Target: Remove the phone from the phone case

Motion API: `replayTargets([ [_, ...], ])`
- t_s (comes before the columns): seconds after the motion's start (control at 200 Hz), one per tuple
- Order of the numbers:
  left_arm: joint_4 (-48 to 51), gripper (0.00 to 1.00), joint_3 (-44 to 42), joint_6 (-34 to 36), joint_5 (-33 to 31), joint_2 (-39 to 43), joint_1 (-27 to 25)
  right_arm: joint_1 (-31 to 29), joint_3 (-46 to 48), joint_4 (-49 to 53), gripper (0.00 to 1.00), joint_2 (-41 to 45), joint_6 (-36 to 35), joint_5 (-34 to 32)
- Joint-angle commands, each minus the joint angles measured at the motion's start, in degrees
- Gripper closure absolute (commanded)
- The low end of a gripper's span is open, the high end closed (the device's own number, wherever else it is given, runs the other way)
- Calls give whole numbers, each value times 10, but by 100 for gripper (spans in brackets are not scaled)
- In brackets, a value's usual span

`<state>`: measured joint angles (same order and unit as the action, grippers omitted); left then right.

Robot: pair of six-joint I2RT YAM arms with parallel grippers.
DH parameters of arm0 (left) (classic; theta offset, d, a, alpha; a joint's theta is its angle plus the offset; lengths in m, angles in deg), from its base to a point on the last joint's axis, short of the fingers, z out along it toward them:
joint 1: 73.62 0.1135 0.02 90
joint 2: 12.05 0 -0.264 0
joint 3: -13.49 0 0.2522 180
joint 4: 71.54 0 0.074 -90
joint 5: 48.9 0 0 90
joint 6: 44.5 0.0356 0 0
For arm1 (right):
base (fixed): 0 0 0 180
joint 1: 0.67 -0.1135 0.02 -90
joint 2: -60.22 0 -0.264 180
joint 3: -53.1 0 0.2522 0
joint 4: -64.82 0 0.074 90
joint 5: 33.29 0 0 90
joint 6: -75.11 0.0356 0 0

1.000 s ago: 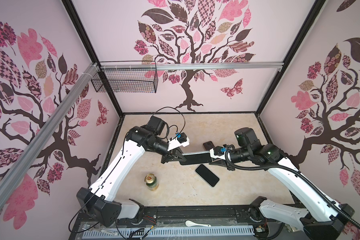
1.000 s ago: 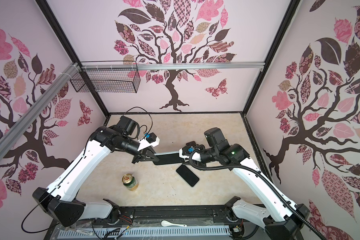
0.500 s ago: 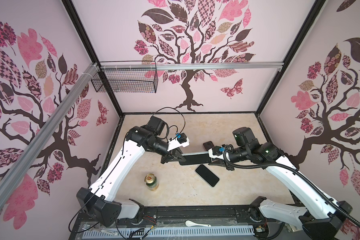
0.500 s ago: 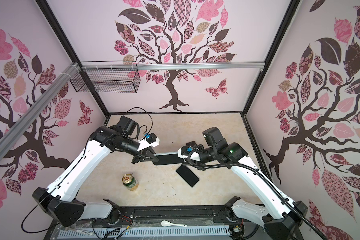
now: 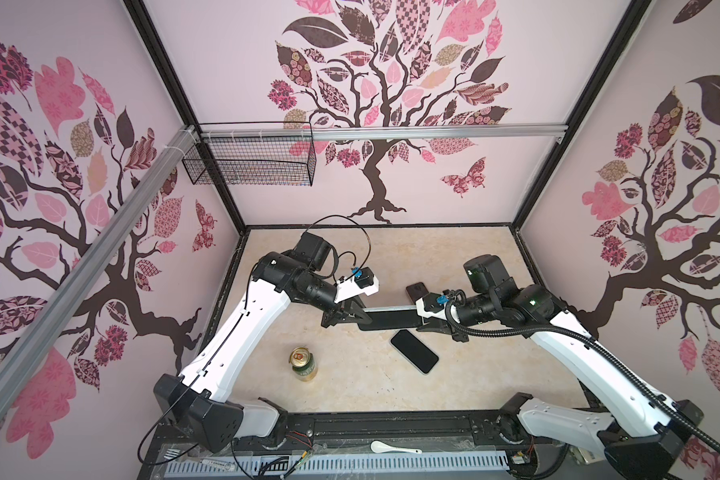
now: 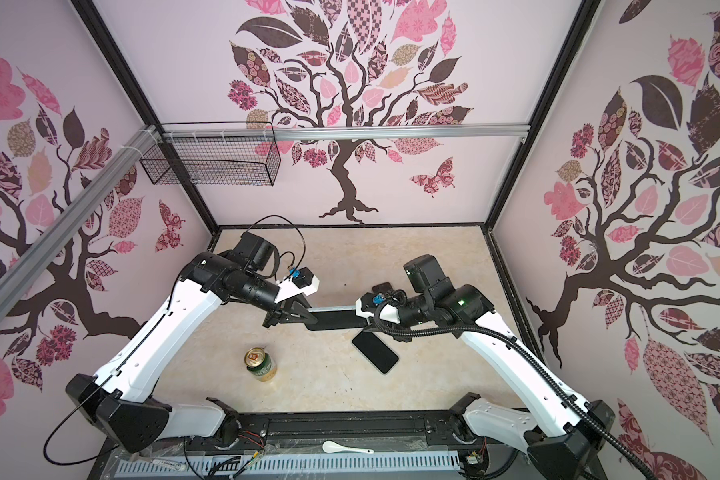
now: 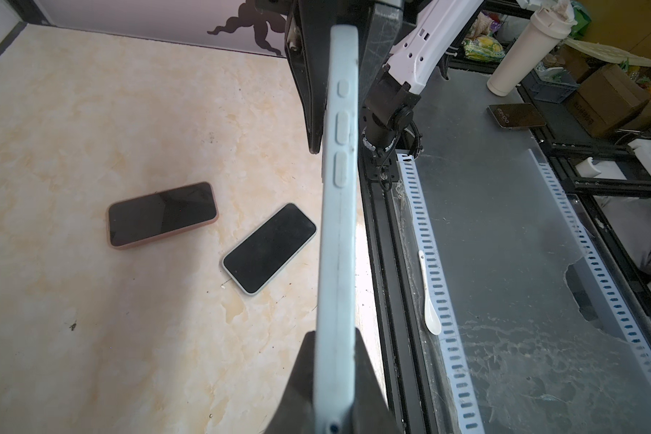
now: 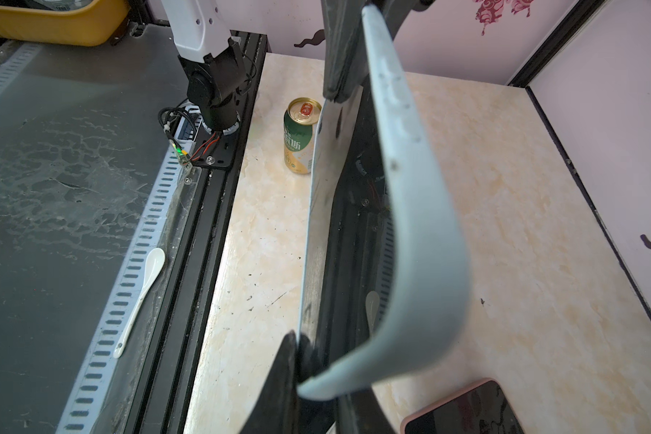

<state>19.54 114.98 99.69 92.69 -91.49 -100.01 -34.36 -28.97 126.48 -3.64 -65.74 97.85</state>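
The phone in its pale blue phone case (image 5: 391,318) (image 6: 336,318) hangs level in the air between both arms. My left gripper (image 5: 356,318) (image 7: 333,394) is shut on one end, its fingers pressing the case's (image 7: 339,225) two faces. At the other end my right gripper (image 5: 422,322) (image 8: 316,390) is shut on the phone (image 8: 314,225). There the case (image 8: 410,188) bows away from the phone, and its end corner has peeled off.
A second phone in a pale case (image 5: 414,351) (image 7: 269,248) lies on the marble table below the held one. A phone in a pink case (image 5: 416,289) (image 7: 162,214) lies behind it. A green and gold can (image 5: 303,365) stands front left. A white spoon (image 5: 393,448) lies on the front rail.
The right arm has shifted slightly toward the left arm and its jaws have narrowed a little. The left arm has held still.
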Motion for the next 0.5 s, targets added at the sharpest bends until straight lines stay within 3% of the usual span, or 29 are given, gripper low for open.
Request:
replayTargets([
  [0.0, 28, 100, 51, 3, 33, -23, 0, -17, -11, -18, 100, 8, -31, 1],
  [0.495, 167, 100, 175, 75, 40, -119, 0, -56, 16, -96, 100, 42, -82, -59],
])
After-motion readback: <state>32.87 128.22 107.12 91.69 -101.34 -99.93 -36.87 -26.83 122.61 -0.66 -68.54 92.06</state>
